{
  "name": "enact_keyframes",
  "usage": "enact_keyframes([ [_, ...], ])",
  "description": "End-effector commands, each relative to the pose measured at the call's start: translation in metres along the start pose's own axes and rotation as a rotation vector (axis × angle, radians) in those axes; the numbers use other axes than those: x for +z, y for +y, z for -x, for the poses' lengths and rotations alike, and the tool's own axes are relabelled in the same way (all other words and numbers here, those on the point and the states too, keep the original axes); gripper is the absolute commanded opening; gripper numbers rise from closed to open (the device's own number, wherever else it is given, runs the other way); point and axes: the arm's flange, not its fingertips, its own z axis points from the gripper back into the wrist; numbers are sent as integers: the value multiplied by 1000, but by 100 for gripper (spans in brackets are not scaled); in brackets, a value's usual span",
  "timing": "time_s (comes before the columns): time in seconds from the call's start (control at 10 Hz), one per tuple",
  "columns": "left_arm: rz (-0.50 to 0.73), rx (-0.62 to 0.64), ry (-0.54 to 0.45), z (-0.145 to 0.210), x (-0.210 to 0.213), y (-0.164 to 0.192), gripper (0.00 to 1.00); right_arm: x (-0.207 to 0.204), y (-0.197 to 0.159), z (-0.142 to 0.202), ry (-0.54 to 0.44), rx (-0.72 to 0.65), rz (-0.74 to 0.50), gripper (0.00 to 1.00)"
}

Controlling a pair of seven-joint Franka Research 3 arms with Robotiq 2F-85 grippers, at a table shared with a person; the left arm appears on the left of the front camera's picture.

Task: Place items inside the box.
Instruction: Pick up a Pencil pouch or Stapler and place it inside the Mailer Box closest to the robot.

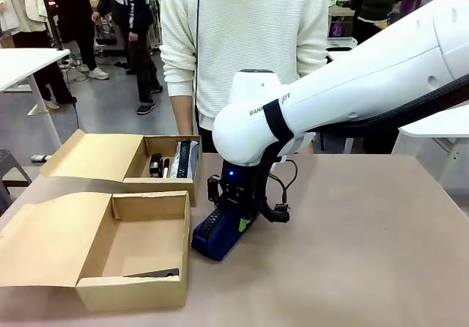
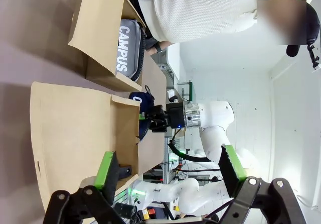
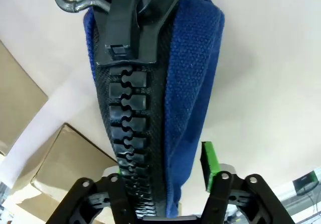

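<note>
So your navy pouch [image 1: 212,240] is sitting on the table [image 1: 352,254], zip side up, just off the right-hand wall of the near box [image 1: 132,298], touching or almost touching it. Your right gripper [image 1: 231,221] reaches straight down over it. From the right wrist camera you're looking right down the pouch's chunky black zip [image 3: 128,108], with the fingers on either side of the fabric. The green pad [image 3: 209,161] on one side sits right up against the blue cloth and the other pad is mostly hidden behind the zip, so it looks like you've clamped on the pouch, though it hasn't left the tabletop. The near box has its flap folded out flat to your left, and there's a flat dark thing [image 1: 152,273] lying along its front wall; I can't tell what it is. Behind it sits a second box [image 1: 157,186], also open, with a grey pouch [image 1: 187,158] inside, a black stapler [image 1: 155,166] next to it, and a thin item between them that's too small to make out. Your left gripper [image 2: 168,176] is held off to the side, pointing nearly level, with its fingers spread wide apart and nothing between them. A person in a white knit top [image 1: 242,41] stands at the far edge of the table, right behind your arm.
</note>
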Motion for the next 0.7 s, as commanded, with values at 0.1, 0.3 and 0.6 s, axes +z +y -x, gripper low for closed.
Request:
enact_keyframes([
  [0.1,17,-19,-2,1,2,-1,100,1,4,0,-37,-28,13,0],
  [0.3,17,-19,-2,1,2,-1,100,3,0,-3,-35,-33,11,0],
  [0.6,17,-19,-2,1,2,-1,100,4,-4,-4,-1,15,9,0],
])
